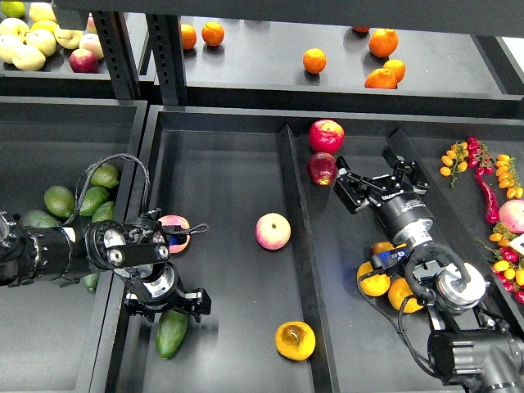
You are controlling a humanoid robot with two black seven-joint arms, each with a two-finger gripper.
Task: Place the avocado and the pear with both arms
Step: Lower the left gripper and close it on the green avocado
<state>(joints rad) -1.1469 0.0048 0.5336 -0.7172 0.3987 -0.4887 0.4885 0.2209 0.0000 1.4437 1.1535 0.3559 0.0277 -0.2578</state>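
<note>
My left hand [168, 304] hung just above the avocado [171, 332], grip unclear, my right hand [372, 176] was wide open, far from the pear [295, 341], so grabbing came next.

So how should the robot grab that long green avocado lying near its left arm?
Probably from above, pinching across the narrow middle of the avocado. It lies flat on the tray floor, long axis tilted slightly from upright in the head view, so fingers should close on its long sides. The left end effector is right above its top end.
</note>
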